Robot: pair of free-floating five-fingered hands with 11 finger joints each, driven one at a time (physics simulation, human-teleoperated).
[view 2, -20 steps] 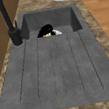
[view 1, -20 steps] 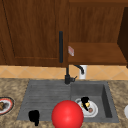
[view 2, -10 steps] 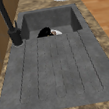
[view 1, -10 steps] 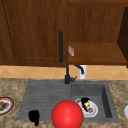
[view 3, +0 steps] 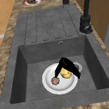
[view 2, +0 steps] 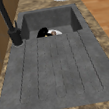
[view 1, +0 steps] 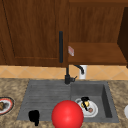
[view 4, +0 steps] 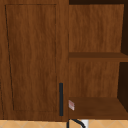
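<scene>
Cabinet: the wall cabinet [view 4: 35, 60] with its dark handle [view 4: 61, 99] stands shut, high above and behind both hands; an open shelf [view 4: 96, 106] beside it carries a small pinkish thing [view 4: 71, 105].
Sink: the grey sink [view 3: 30, 26] has its grooved drainer on the left and its basin on the right, with the black tap [view 1: 67, 76] behind at the join.
Red ball: a big red ball [view 1: 67, 114] sits at the front edge, between the two hands.
White plate: the white plate [view 3: 49, 85] lies flat on the basin floor, right under the right hand's fingers.
Right hand: the right hand [view 3: 66, 66] is down in the basin, its fingers spread around the yellow piece [view 3: 65, 73], not closed on it.
Left hand: the left hand [view 1: 34, 116] hangs at the drainer's front left corner, holding nothing; whether its fingers are straight or curled I cannot tell.
Yellow piece: it rests on the plate, not lifted.
Brown morsel: a brown morsel [view 3: 55, 80] lies on the plate just beside the fingers, untouched.
Progress: no grasp is made yet; nothing has left the plate.
Other dishes: a plate with food [view 1: 5, 105] lies beyond the left hand on the counter.
</scene>
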